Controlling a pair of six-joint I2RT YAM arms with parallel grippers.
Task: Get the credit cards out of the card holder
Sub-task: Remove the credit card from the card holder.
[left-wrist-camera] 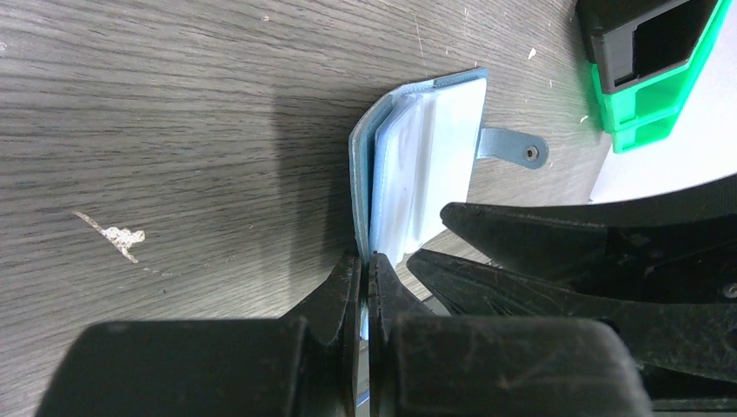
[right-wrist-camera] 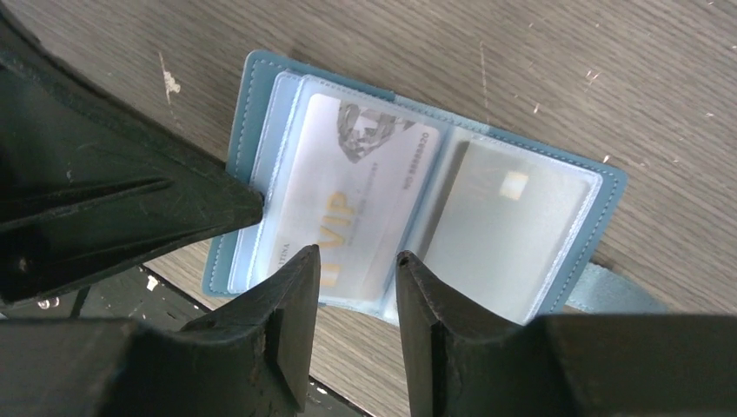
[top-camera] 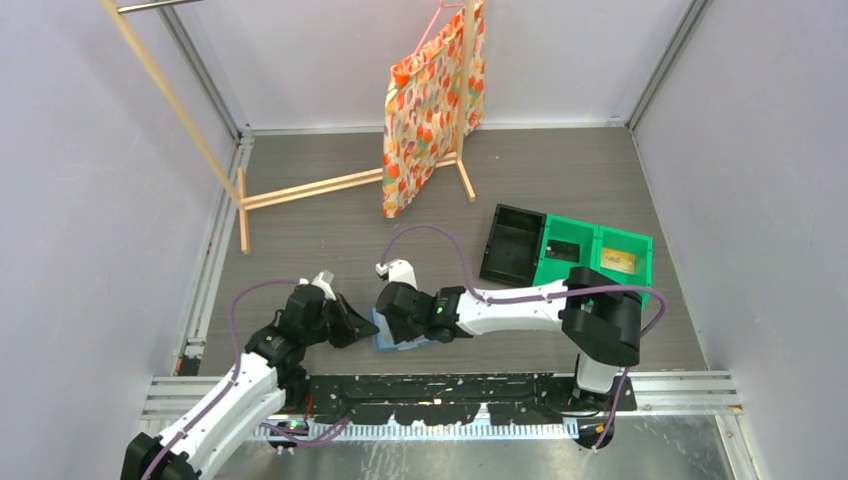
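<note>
left gripper (left-wrist-camera: 366,265) is clamped shut on the near edge of the small teal-blue folding card holder with translucent sleeves (right-wrist-camera: 439,174); purpose looks like anchoring: it pins one cover so the holder stays splayed open and can't slide on the grey wood-grain table (right-wrist-camera: 565,69)

right gripper (right-wrist-camera: 356,256) has its jaws apart, straddling the lower edge of the left sleeve; nothing pinched between them that I can see; my read: it's lining up to pinch the whitish card with gold "VIP" lettering (right-wrist-camera: 348,191) and draw it out of its sleeve

holder lies flat and open near the arm bases, between the two grippers; its blue strap tab with snap (left-wrist-camera: 513,149) sticks out on the far side, unfastened

counts:
- holder: one
- cards seen in sleeves: two; the VIP card on the left, a plain grey card with a small gold chip (right-wrist-camera: 508,234) on the right; both fully seated
- further sleeve leaves show stacked in the left wrist view; can't tell if they're loaded
- bins: two, well apart to the right; a black plastic bin (top-camera: 513,243) touching a green plastic bin (top-camera: 596,236)
- one tan-yellow flat rectangle (top-camera: 620,262) in the green bin's right-hand compartment; likely an extracted card, too small to confirm

risk as I judge it: the sleeve may get pinched along with the card, lifting the whole leaf
</note>
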